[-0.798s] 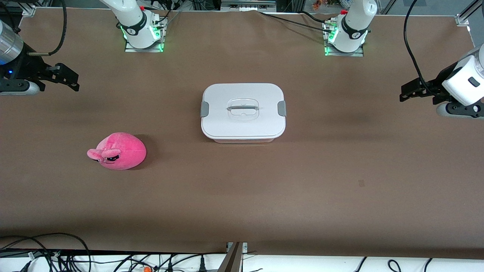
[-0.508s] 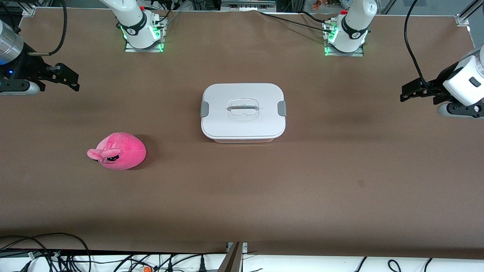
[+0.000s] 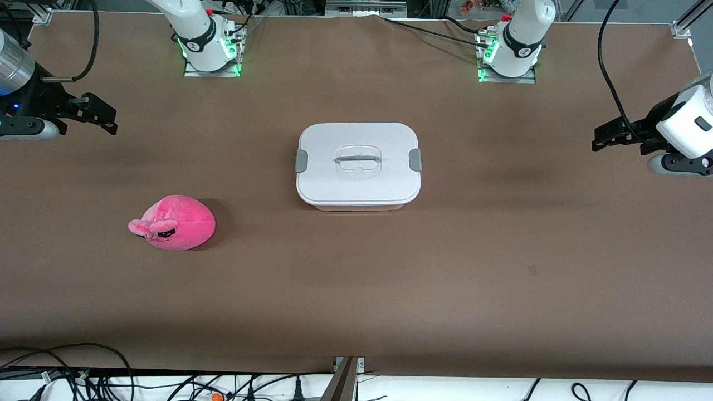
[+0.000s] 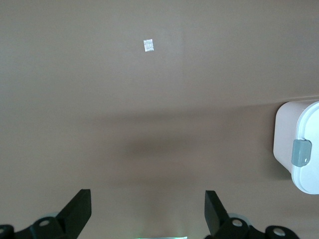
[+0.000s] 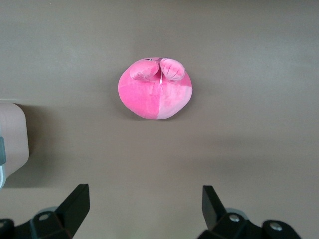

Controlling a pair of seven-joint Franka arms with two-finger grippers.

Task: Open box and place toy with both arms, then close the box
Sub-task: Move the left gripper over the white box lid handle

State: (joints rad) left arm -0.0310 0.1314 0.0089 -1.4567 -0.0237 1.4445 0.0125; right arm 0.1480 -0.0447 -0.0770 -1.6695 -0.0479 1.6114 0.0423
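The box (image 3: 358, 164) stands shut in the middle of the table, white lid on, grey clips at both ends, clear handle on top. Its end with one clip shows in the left wrist view (image 4: 301, 149) and its edge in the right wrist view (image 5: 12, 139). The hot-pink plush toy (image 3: 175, 223) lies on the table toward the right arm's end, nearer the front camera than the box; it also shows in the right wrist view (image 5: 155, 88). My left gripper (image 3: 604, 136) is open and empty above the table's left-arm end. My right gripper (image 3: 106, 120) is open and empty above the right-arm end.
The brown table (image 3: 356, 289) carries a small pale mark (image 3: 532, 270) toward the left arm's end. Cables (image 3: 83, 373) hang along the edge nearest the front camera. The arm bases (image 3: 209, 47) stand along the edge farthest from it.
My left arm has shifted slightly outward toward its end of the table. The right arm, the box and the toy have not moved.
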